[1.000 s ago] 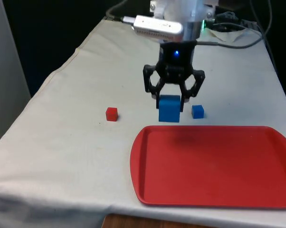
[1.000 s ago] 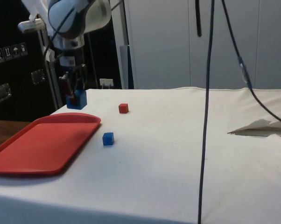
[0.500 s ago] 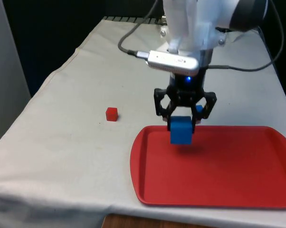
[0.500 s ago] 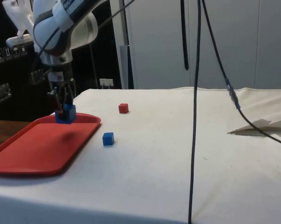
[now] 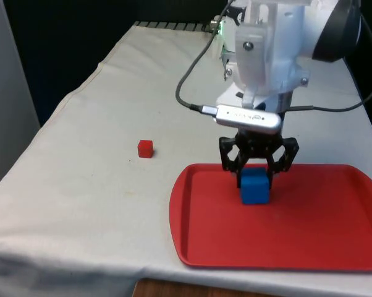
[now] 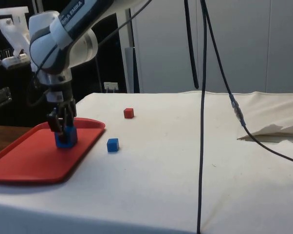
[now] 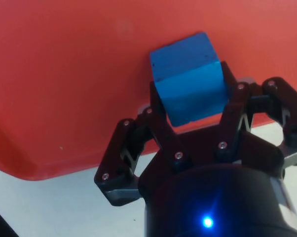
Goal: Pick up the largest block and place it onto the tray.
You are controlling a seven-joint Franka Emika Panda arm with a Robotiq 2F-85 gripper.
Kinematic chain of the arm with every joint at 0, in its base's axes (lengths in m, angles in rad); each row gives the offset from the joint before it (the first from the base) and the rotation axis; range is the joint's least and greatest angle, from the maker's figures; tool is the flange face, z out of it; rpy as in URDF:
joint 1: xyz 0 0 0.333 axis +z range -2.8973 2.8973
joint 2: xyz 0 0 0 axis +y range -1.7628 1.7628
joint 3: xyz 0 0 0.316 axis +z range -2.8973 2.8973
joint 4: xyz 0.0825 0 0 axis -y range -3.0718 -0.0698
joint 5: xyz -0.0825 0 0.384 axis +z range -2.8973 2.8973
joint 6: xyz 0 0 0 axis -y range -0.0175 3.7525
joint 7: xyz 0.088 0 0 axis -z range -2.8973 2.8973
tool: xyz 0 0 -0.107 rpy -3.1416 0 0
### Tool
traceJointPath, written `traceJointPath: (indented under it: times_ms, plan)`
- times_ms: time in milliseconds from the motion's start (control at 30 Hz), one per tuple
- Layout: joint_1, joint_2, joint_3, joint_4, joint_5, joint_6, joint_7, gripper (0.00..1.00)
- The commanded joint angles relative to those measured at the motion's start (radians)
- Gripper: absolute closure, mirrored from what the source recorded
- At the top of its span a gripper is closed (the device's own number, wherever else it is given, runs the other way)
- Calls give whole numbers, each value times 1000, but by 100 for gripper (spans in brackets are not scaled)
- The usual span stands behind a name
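Note:
The large blue block (image 5: 254, 187) rests low on the red tray (image 5: 309, 229), near the tray's far edge, and my gripper (image 5: 255, 179) is shut on it. From the side the same block (image 6: 66, 137) sits at the tray (image 6: 25, 156) surface under the gripper (image 6: 63, 130). In the wrist view both black fingers (image 7: 161, 123) press the sides of the blue block (image 7: 189, 86) over the red tray (image 7: 64, 74).
A small red cube (image 5: 145, 148) lies on the cloth to the front view's left of the tray. A small blue cube (image 6: 112, 144) sits just off the tray's edge in the side view. A black cable (image 6: 202, 117) hangs down across the side view.
The gripper has carried the large blue block through the air over the tray's edge and lowered it down to the tray surface.

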Motion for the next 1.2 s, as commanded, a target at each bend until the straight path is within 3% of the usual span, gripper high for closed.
traceJointPath:
  times_ms: [0,33,67,233,300,333,567,933,1000,1167]
  plan:
    - [-6,8,10,8,9,4,-7,98]
    - [0,3,1,1,1,3,-1,98]
    - [-6,11,12,8,10,7,-7,98]
    - [3,6,7,2,7,9,-3,96]
    - [4,4,4,2,1,3,-1,72]
    - [4,3,8,0,5,9,-2,72]
    - [7,1,6,-2,4,9,0,1]
    - [11,-26,-5,0,-3,-17,2,0]
    - [7,-13,0,6,1,-8,0,0]
    - [13,-56,-12,3,-10,-48,3,0]
